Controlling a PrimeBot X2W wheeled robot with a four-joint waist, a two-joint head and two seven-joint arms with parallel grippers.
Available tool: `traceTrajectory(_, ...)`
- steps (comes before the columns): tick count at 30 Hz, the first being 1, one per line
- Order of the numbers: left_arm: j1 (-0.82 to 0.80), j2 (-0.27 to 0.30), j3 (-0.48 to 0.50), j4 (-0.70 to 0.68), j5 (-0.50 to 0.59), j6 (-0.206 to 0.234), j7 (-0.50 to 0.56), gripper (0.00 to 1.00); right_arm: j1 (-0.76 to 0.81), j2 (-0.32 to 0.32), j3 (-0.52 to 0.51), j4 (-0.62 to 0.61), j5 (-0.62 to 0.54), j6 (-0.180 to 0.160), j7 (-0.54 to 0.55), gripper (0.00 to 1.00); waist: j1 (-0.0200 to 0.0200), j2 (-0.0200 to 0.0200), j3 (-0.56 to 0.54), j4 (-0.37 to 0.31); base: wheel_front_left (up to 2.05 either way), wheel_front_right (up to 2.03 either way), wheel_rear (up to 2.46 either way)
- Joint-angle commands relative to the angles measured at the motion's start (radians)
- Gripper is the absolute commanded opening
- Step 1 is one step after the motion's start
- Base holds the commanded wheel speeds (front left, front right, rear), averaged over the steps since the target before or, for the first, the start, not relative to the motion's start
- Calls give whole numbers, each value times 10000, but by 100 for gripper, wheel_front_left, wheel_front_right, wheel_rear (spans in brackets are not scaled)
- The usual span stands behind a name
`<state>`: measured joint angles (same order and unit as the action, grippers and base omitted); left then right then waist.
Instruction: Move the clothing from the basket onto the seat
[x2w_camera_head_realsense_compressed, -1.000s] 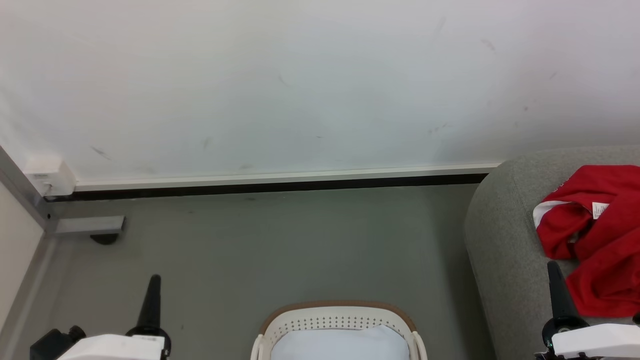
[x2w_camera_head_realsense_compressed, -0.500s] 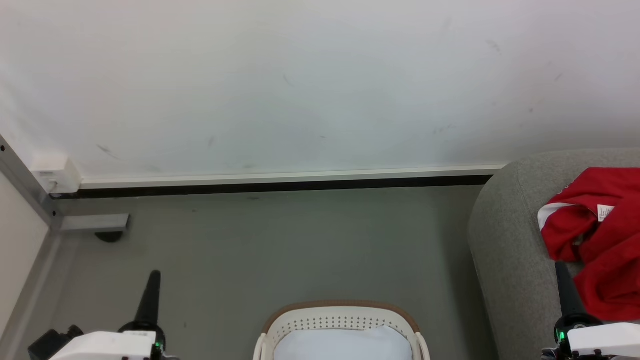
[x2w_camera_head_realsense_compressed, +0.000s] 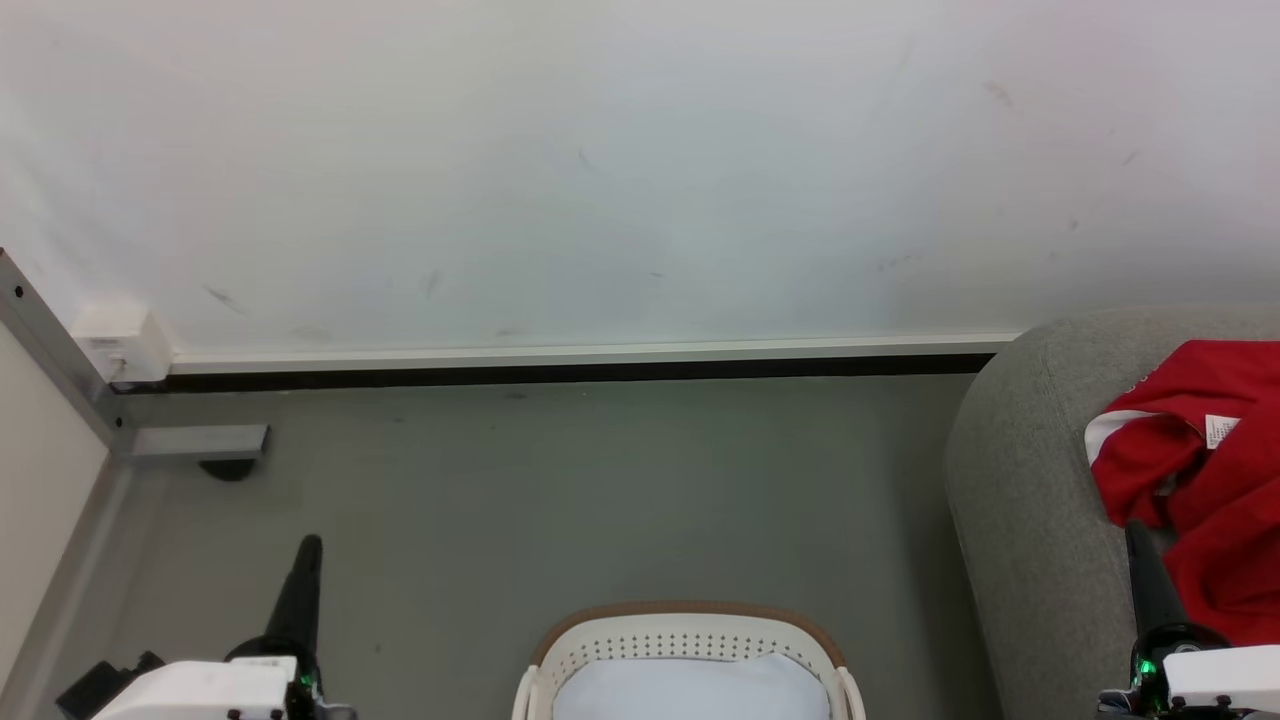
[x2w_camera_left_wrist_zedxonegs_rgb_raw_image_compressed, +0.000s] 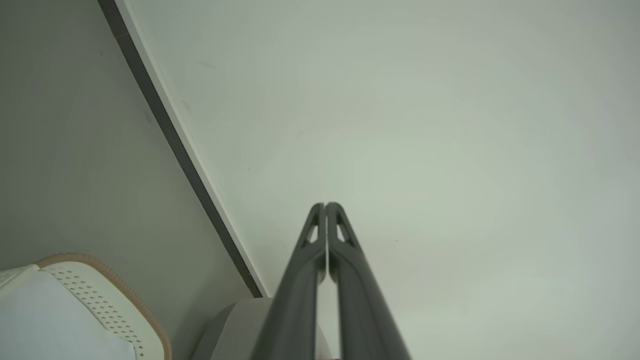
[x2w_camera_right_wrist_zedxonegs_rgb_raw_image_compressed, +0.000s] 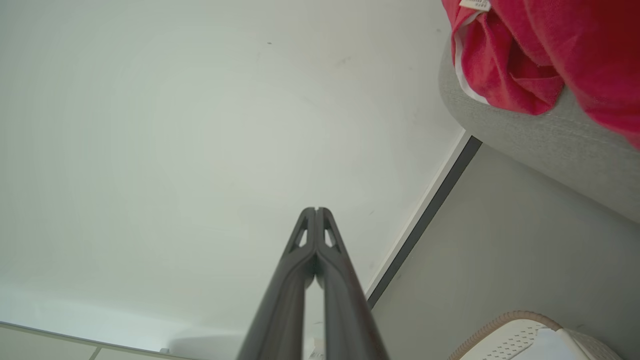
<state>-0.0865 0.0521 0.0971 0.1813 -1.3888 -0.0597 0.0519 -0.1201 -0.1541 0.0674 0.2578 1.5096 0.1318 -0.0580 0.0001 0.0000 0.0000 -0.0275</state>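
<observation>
Two hands are up, one on each side. The left hand (x2w_camera_head_realsense_compressed: 309, 546) hangs over bare floor with its two dark fingers pressed together, gripping nothing; its own wrist view shows the left hand (x2w_camera_left_wrist_zedxonegs_rgb_raw_image_compressed: 326, 205) with tips meeting against the pale wall. The right hand (x2w_camera_head_realsense_compressed: 1134, 528) is likewise pinched together and empty, standing at the front of the seat (x2w_camera_head_realsense_compressed: 1020, 480); in its wrist view the right hand (x2w_camera_right_wrist_zedxonegs_rgb_raw_image_compressed: 316, 210) is well apart from the red cloth. There is one basket (x2w_camera_head_realsense_compressed: 680, 610) at the bottom middle, cut off by the picture's edge, and what shows of its inside is one plain white pad (x2w_camera_head_realsense_compressed: 690, 690). There is one seat, on the right, with a rounded corner. On it lies one rumpled heap of the clothing (x2w_camera_head_realsense_compressed: 1225, 490), red with a white trim and one small white label (x2w_camera_head_realsense_compressed: 1221, 431); how many garments make up the heap I cannot tell, as it runs off the right edge. A strip of grey floor (x2w_camera_head_realsense_compressed: 560, 480) separates the basket from the seat, and a wider bare stretch lies between the basket and the wall (x2w_camera_head_realsense_compressed: 600, 170), where a dark skirting strip (x2w_camera_head_realsense_compressed: 560, 373) marks the floor's far edge. At the left corner sit one small white box (x2w_camera_head_realsense_compressed: 118, 345) and a grey metal rail (x2w_camera_head_realsense_compressed: 195, 441).
</observation>
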Motion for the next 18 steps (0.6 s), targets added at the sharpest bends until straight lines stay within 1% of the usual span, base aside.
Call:
traceTrajectory(1,-169,31,62,-110,-182,37,62,0,-80,-96,9,-101,264,-15,59,0,0,0,-1,10,0,0,0)
traceTrajectory(18,-182,9,148,-217,-1401,114,395,0,-53,-407,172,-204,1813,-18,34,0,0,0,-13,153,0,0,0)
